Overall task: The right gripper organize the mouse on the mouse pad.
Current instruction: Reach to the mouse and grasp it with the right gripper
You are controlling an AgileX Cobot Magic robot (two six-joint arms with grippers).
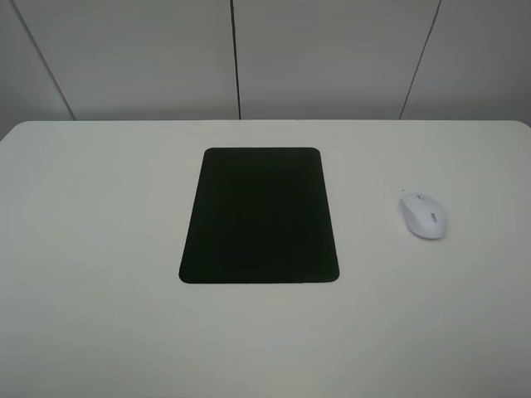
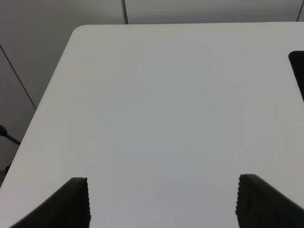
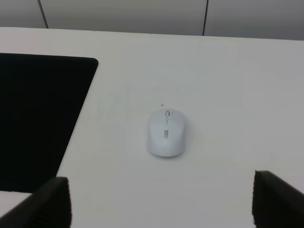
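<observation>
The white mouse (image 1: 424, 215) lies on the white table, to the right of the black mouse pad (image 1: 260, 215) and apart from it. In the right wrist view the mouse (image 3: 166, 132) lies ahead of my right gripper (image 3: 161, 202), whose fingers (image 3: 52, 202) are spread wide and hold nothing; the pad (image 3: 40, 118) shows beside it. My left gripper (image 2: 164, 202) is open and empty over bare table, with a corner of the pad (image 2: 298, 71) at the view's edge. Neither arm shows in the exterior high view.
The white table (image 1: 99, 249) has rounded corners and a grey panelled wall (image 1: 332, 58) behind it. The table's left edge (image 2: 47, 104) shows in the left wrist view.
</observation>
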